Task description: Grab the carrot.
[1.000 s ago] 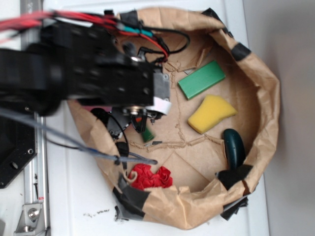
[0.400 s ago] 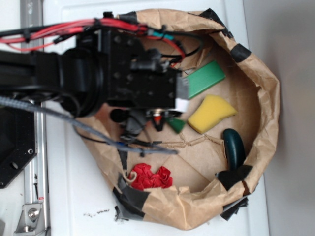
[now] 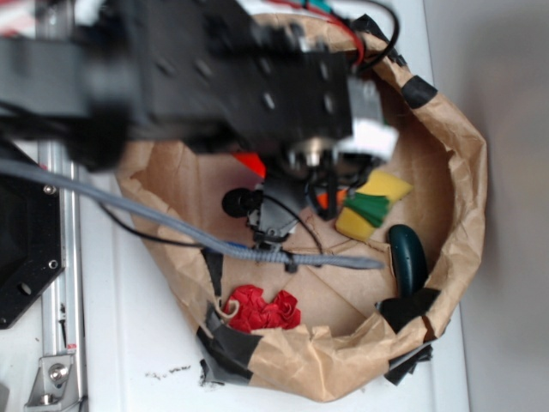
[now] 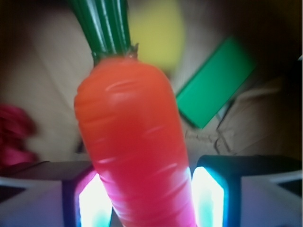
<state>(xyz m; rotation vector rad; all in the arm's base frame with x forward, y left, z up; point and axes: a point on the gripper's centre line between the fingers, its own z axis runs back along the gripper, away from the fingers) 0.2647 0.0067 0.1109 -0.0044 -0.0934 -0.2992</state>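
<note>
The carrot (image 4: 137, 156) is glossy orange with a dark green stem (image 4: 104, 23). It fills the middle of the wrist view, clamped between the two lit fingers of my gripper (image 4: 149, 198). In the exterior view the gripper (image 3: 324, 190) hangs under the black arm inside the paper bag. A bit of the carrot's orange body (image 3: 331, 200) shows there. Its green stem (image 3: 369, 209) sticks out over the yellow sponge (image 3: 388, 184). The rest of the carrot is hidden by the arm.
The brown paper bag (image 3: 467, 172) walls the area in. A flat green block (image 4: 215, 82) and the sponge (image 4: 156, 33) lie below the carrot. A dark green vegetable (image 3: 408, 256) lies at the right. A red crumpled thing (image 3: 262, 309) lies at the front.
The arm has moved right and toward the back of the bag with the carrot in its jaws. The stem now lies over the sponge, and the arm covers the green block.
</note>
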